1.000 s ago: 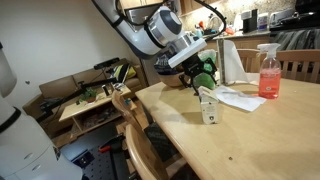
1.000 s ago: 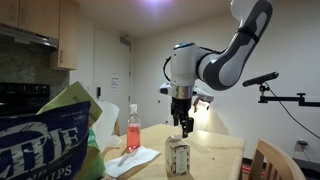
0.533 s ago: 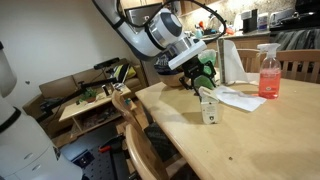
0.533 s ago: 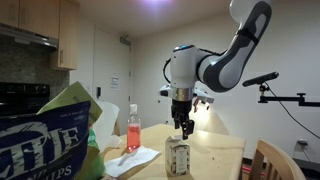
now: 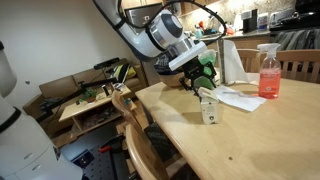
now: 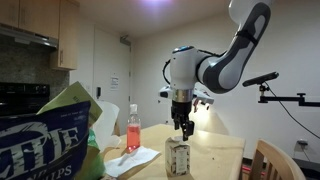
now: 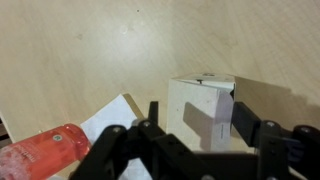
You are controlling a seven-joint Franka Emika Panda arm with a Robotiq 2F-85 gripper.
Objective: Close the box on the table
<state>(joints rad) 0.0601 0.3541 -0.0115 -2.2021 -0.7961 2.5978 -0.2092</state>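
Gripper (image 6: 184, 127) hangs just above the box (image 6: 178, 157), fingers pointing down. Jaws apart and holding nothing. In the wrist view the two black fingers (image 7: 245, 127) stand either side of the box (image 7: 205, 110), wider than the carton. I cannot tell whether a fingertip touches the box top. In an exterior view the gripper (image 5: 200, 79) sits over the box (image 5: 209, 106), and one top flap looks tipped up toward it.

The box stands upright on the table (image 5: 240, 145), back from the rounded edge. White paper sheets (image 5: 238, 98) lie just beside the box, and their corner shows beside it in the wrist view (image 7: 115, 112). A pink spray bottle (image 5: 268, 72) stands beyond the paper, well apart from the box; it also shows in the wrist view (image 7: 45, 150) and past the box in an exterior view (image 6: 132, 128).

There is bare wood (image 7: 100, 50) on the box's side away from the paper, and bare tabletop (image 6: 215, 155) beside the box too. A wooden chair (image 5: 135, 130) is at the table edge near the box. A low cluttered bench (image 5: 85, 100) is farther off, past that chair.

Writing: the dark mark on the box front is too small to read. A chip bag (image 6: 50, 135) close to the camera shows big white letters "TTLE" on blue. The bottle label is unreadable.
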